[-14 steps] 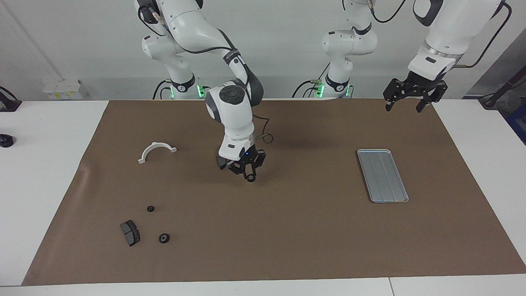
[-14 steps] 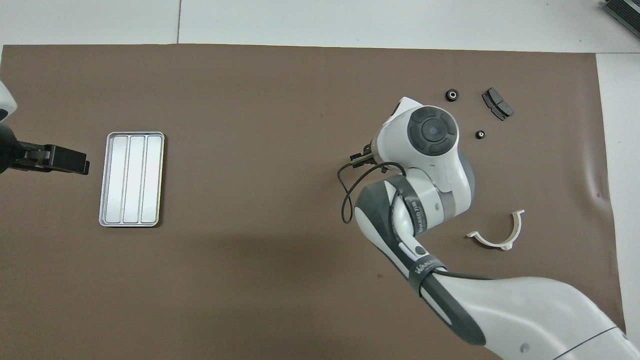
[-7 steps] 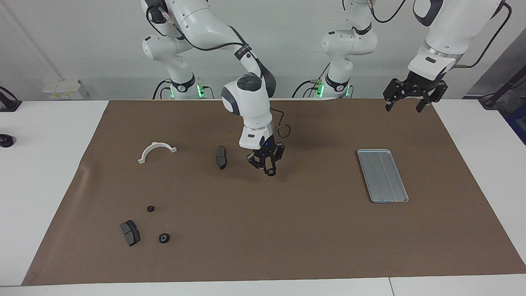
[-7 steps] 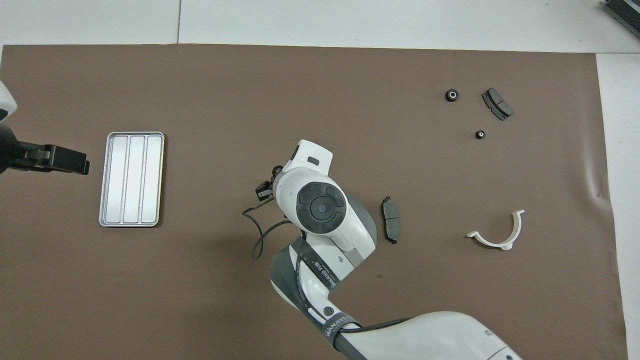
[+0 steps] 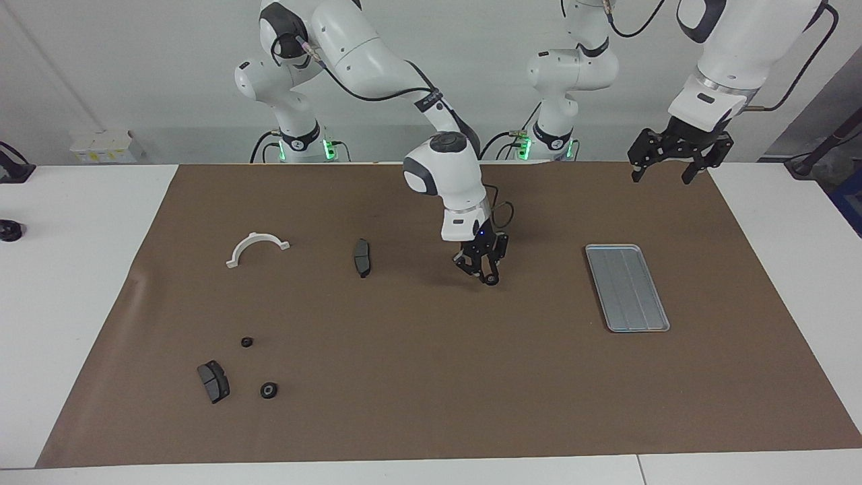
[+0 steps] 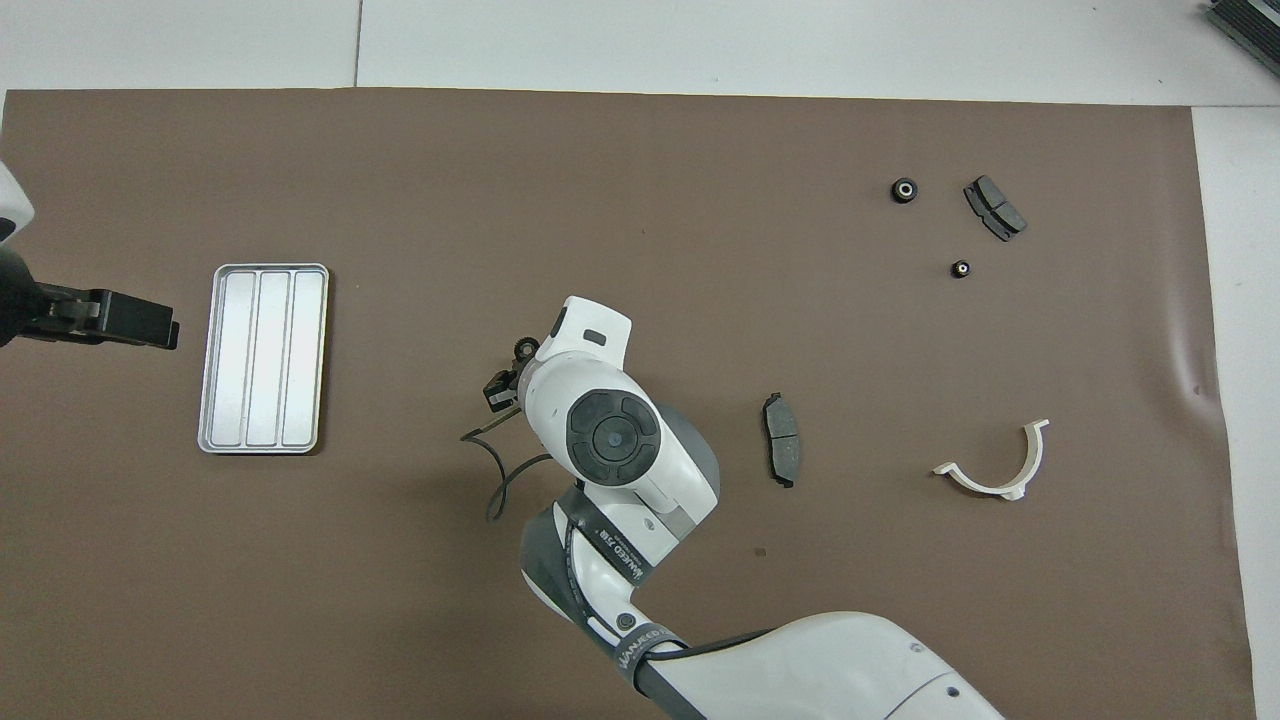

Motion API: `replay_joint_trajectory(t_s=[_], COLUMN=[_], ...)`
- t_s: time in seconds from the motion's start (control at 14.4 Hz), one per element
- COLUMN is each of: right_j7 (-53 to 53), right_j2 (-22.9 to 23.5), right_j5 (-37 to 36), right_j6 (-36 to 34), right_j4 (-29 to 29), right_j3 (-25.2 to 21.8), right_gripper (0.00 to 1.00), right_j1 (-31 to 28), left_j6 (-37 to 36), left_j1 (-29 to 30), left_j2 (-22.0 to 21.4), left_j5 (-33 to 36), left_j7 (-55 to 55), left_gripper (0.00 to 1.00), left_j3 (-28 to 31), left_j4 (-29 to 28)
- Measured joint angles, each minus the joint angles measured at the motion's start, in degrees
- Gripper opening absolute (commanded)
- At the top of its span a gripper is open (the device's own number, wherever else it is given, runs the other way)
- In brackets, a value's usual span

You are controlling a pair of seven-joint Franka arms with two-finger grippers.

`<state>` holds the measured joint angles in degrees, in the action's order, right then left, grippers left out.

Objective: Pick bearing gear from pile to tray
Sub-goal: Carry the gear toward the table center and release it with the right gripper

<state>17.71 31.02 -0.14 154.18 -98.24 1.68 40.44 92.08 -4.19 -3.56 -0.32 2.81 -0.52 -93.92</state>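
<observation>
The right gripper (image 5: pixel 490 275) is clamped on a small black gear (image 5: pixel 492 279) over bare mat, between the pile and the tray (image 5: pixel 626 287). The gear looks light, rigid and round, so pinching across its rim suits it. The left gripper (image 5: pixel 673 158) waits, spread apart.

mat: brown sheet (image 5: pixel 431 377) covers table | table: white top (image 5: pixel 67 269) | small black object (image 5: pixel 9 231) near table edge

Right gripper (image 5: pixel 490 276) raised, left gripper (image 5: pixel 671 164) waiting.
</observation>
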Motion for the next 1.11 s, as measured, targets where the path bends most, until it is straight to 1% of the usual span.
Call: replay_joint_trajectory(t_s=[0.14, 0.35, 0.49, 0.63, 0.83, 0.97, 1.11], right_j7=[0.0, 0.0, 0.0, -0.4, -5.5, -10.7, -15.4], right_j2=[0.6, 1.4, 1.4, 1.4, 1.1, 0.4, 0.0], right_j5=[0.0, 0.0, 0.0, 0.0, 0.0, 0.0, 0.0], right_j6=[0.8, 1.6, 0.8, -3.7, -13.0, -16.1, -17.3], right_j4=[0.0, 0.4, 0.9, 2.6, 7.2, 8.5, 8.8], right_j3=[0.0, -0.1, -0.5, -0.8, -0.9, -1.0, -1.0], right_gripper=[0.9, 0.9, 0.9, 0.89, 0.89, 0.89, 0.89], right_j1=[0.6, 1.0, 0.2, -2.8, -8.5, -13.2, -18.2], left_j6=[0.0, 0.0, 0.0, 0.0, 0.0, 0.0, 0.0], left_j1=[0.0, 0.0, 0.0, 0.0, 0.0, 0.0, 0.0], left_j2=[0.0, 0.0, 0.0, 0.0, 0.0, 0.0, 0.0], left_j5=[0.0, 0.0, 0.0, 0.0, 0.0, 0.0, 0.0], left_j7=[0.0, 0.0, 0.0, 0.0, 0.0, 0.0, 0.0], left_gripper=[1.0, 1.0, 1.0, 1.0, 1.0, 1.0, 1.0], left_j3=[0.0, 0.0, 0.0, 0.0, 0.0, 0.0, 0.0], left_j4=[0.0, 0.0, 0.0, 0.0, 0.0, 0.0, 0.0])
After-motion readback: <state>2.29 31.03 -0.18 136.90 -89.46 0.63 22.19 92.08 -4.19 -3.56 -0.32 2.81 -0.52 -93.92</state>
